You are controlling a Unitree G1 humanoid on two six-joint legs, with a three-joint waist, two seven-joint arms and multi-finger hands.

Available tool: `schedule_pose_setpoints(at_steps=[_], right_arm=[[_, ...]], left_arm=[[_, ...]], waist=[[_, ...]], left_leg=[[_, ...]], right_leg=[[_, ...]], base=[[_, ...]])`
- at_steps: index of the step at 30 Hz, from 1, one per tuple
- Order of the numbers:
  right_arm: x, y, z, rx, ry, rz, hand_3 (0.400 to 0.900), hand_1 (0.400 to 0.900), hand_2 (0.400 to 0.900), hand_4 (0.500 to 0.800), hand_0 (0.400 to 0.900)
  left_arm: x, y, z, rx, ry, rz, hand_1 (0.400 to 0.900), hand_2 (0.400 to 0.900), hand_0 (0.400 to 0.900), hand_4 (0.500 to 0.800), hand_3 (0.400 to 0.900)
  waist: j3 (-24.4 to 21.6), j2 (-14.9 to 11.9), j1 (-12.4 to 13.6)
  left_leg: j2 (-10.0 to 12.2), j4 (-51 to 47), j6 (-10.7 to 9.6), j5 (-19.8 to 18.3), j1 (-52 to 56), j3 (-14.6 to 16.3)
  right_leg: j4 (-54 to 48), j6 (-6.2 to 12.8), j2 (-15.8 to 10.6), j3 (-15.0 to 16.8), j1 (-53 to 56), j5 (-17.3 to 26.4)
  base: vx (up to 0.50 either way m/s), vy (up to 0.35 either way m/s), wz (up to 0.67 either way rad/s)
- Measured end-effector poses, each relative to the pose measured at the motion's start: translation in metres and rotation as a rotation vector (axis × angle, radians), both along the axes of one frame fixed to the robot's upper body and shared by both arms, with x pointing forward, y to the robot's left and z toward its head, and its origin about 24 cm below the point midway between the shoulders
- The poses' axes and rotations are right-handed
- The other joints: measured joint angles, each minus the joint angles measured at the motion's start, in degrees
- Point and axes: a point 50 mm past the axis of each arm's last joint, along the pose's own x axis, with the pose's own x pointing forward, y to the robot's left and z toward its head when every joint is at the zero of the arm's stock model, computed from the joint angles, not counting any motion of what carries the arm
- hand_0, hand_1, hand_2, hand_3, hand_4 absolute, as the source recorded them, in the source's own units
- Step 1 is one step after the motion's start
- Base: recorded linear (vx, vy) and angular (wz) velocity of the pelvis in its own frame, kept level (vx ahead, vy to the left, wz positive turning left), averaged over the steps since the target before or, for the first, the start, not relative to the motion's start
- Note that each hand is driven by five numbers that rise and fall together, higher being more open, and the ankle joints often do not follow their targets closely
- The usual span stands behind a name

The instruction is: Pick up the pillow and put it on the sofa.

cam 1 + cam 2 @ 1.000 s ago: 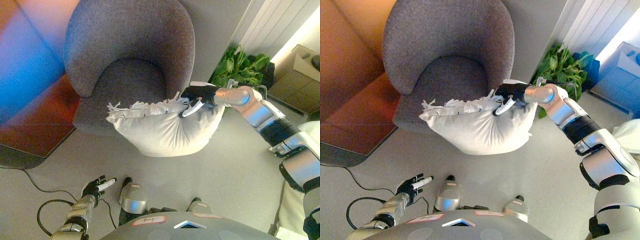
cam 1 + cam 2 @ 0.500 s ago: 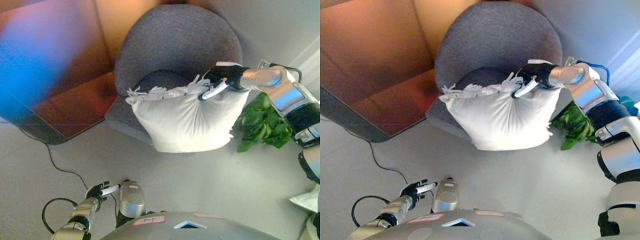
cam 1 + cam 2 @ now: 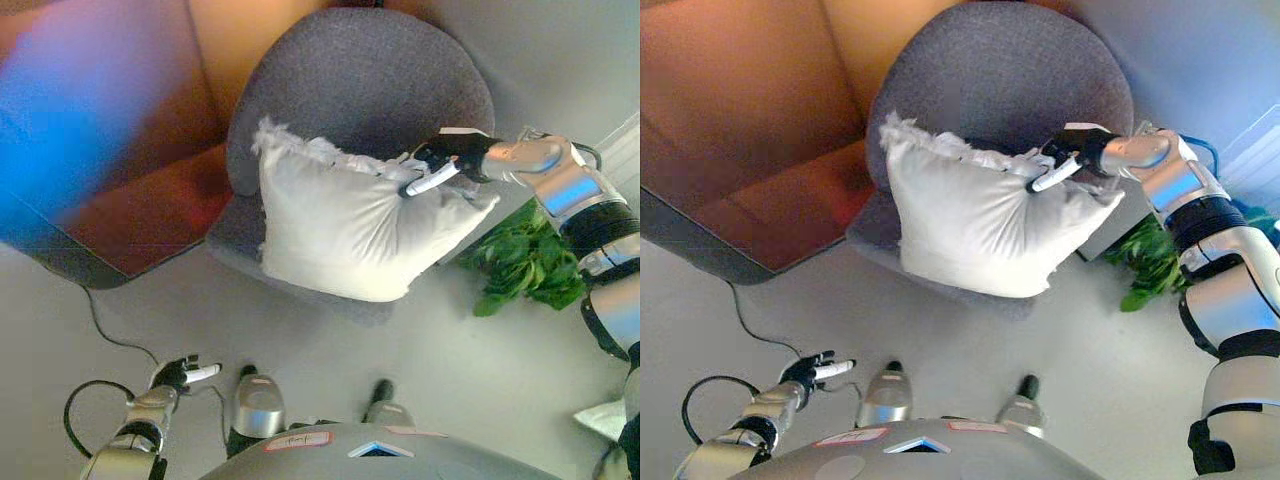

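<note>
A: Where is the pillow (image 3: 345,228)?
B: Over the grey sofa (image 3: 365,75) seat, its top edge pinched by the right hand (image 3: 447,160) fingers.
A: Surroundings?
B: Green plant (image 3: 525,260) right, bare floor (image 3: 180,320) in front; left hand (image 3: 172,374) low, fingers relaxed, empty.

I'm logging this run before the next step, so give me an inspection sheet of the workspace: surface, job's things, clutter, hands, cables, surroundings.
Surface: grey floor, bare where it shows.
Job's things: white fringed pillow over the seat of the grey sofa chair, leaning toward its back; whether it rests there cannot be told.
Clutter: nothing seen.
Hands: right hand grips the pillow's upper right edge; left hand low at lower left, fingers relaxed, holding nothing.
Cables: dark cable runs across the floor at left.
Surroundings: green plant right of the chair; wooden panel at left.
</note>
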Motion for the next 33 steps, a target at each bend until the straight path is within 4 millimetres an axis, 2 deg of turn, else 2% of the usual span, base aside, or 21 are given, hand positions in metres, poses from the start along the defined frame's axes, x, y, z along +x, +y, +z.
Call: schedule_pose_setpoints(at_steps=[1,2,3,4,5,6,7,11,15,16,19,23,28,33], right_arm=[[0.0,-0.001,0.0,0.0,0.0,-0.004,0.4,0.4,0.4,0.5,0.4],[-0.001,-0.005,0.002,-0.001,-0.001,-0.016,0.4,0.4,0.4,0.5,0.4],[0.001,-0.011,0.008,-0.003,-0.008,-0.037,0.4,0.4,0.4,0.5,0.4],[0.002,-0.018,0.011,-0.002,-0.006,-0.066,0.4,0.4,0.4,0.5,0.4],[0.002,-0.019,0.011,-0.002,-0.005,-0.071,0.4,0.4,0.4,0.5,0.4],[0.001,-0.034,0.012,-0.003,0.011,-0.142,0.4,0.4,0.4,0.5,0.4],[0.0,-0.038,0.012,-0.002,0.02,-0.16,0.4,0.4,0.4,0.5,0.4],[0.0,-0.043,0.017,0.021,0.017,-0.184,0.4,0.4,0.4,0.5,0.4],[-0.003,-0.058,0.021,0.058,0.002,-0.257,0.4,0.4,0.4,0.5,0.4],[-0.002,-0.061,0.026,0.056,-0.02,-0.277,0.9,0.9,0.9,0.8,0.9],[-0.001,-0.073,0.05,0.031,-0.133,-0.351,0.9,0.9,0.9,0.8,0.9],[-0.004,-0.093,0.087,-0.049,-0.287,-0.471,0.9,0.9,0.9,0.8,0.9],[-0.007,-0.101,0.112,-0.092,-0.367,-0.549,0.9,0.9,0.9,0.8,0.9],[-0.008,-0.103,0.12,-0.127,-0.379,-0.585,0.9,0.9,0.9,0.8,0.9]], left_arm=[[-0.001,-0.001,-0.001,-0.004,0.001,0.0,0.9,0.9,0.9,0.8,0.9],[-0.008,-0.006,-0.004,-0.018,0.015,0.006,0.9,0.9,0.9,0.8,0.9],[-0.024,-0.014,-0.012,-0.047,0.056,0.03,0.9,0.9,0.9,0.8,0.9],[-0.027,-0.018,-0.014,-0.06,0.059,0.042,0.9,0.9,0.9,0.8,0.9],[-0.027,-0.018,-0.014,-0.061,0.059,0.042,0.9,0.9,0.9,0.8,0.9],[-0.03,-0.019,-0.015,-0.064,0.062,0.048,0.9,0.9,0.9,0.8,0.9],[-0.032,-0.017,-0.014,-0.058,0.063,0.054,0.9,0.9,0.9,0.8,0.9],[-0.03,-0.013,-0.012,-0.05,0.047,0.048,0.9,0.9,0.9,0.8,0.9],[-0.027,-0.015,-0.011,-0.072,0.014,0.033,0.9,0.9,0.9,0.8,0.9],[-0.027,-0.016,-0.011,-0.079,0.008,0.042,0.9,0.9,0.9,0.8,0.9],[-0.025,-0.018,-0.011,-0.096,-0.008,0.047,0.9,0.9,0.9,0.8,0.9],[-0.018,-0.02,-0.008,-0.123,-0.068,0.05,0.9,0.9,0.9,0.8,0.9],[-0.01,-0.022,-0.005,-0.146,-0.11,0.056,0.9,0.9,0.9,0.8,0.9],[-0.004,-0.025,-0.003,-0.159,-0.135,0.037,0.9,0.9,0.9,0.8,0.9]], waist=[[0.0,0.1,0.26],[-0.05,0.45,0.67],[-0.07,0.71,0.71],[0.1,0.99,0.86],[0.11,1.01,0.86],[0.23,1.25,1.11],[0.25,1.3,1.29],[0.16,2.12,1.64],[-0.37,5.09,2.94],[-0.24,6.15,3.1],[0.85,8.72,4.14],[3.59,10.82,4.52],[5.91,10.64,4.05],[6.35,9.95,4.06]], left_leg=[[0.4,-0.11,0.0,-0.01,0.12,0.22],[1.69,-1.08,-0.65,0.42,0.72,0.44],[3.34,-3.52,-2.49,1.68,2.47,1.02],[3.61,-5.19,-3.44,2.21,3.65,1.82],[3.61,-5.34,-3.44,2.22,3.75,1.84],[3.43,-7.49,-3.85,2.58,5.17,1.91],[3.26,-8.38,-3.9,2.81,5.72,1.9],[2.88,-9.93,-3.76,3.58,5.66,0.91],[2.78,-12.0,-3.69,5.72,2.67,-1.23],[2.75,-12.57,-3.54,6.57,1.55,-1.58],[2.62,-13.02,-3.41,8.21,-1.88,-2.02],[2.11,-13.44,-3.04,9.93,-4.7,-3.17],[1.59,-13.54,-2.49,10.56,-6.07,-4.3],[1.54,-13.67,-2.49,10.66,-6.05,-4.41]], right_leg=[[0.17,-0.19,0.4,0.0,-0.09,-0.18],[0.29,-0.91,2.21,-0.17,0.06,-0.78],[0.2,-1.56,3.55,-0.4,0.58,-1.46],[-0.56,-1.54,4.01,-0.58,1.33,-1.52],[-0.63,-1.54,4.07,-0.63,1.41,-1.52],[-1.36,-1.45,3.98,-1.42,2.53,-1.57],[-1.73,-1.36,3.86,-1.83,3.01,-1.63],[-2.23,-0.99,3.68,-3.17,3.44,-1.91],[-1.47,-1.08,3.69,-4.9,0.83,-2.09],[-0.77,-1.17,3.63,-5.16,-0.52,-2.14],[1.66,-1.44,3.26,-5.26,-4.73,-2.31],[5.38,-1.58,2.31,-5.5,-8.73,-3.13],[10.41,-1.66,1.09,-5.32,-11.66,-5.31],[11.12,-1.67,0.95,-5.22,-11.84,-5.76]], base=[[0.18,-0.169,0.15],[0.2,-0.168,0.08],[0.27,-0.201,0.13],[0.23,-0.148,0.14],[0.18,-0.098,0.25],[0.17,-0.098,0.32],[0.15,-0.082,0.31],[0.06,-0.117,0.35],[-0.12,-0.107,0.24],[-0.19,-0.085,0.18],[-0.21,-0.075,0.18],[-0.12,-0.029,0.14],[-0.02,-0.009,0.02],[0.01,-0.012,-0.05]])
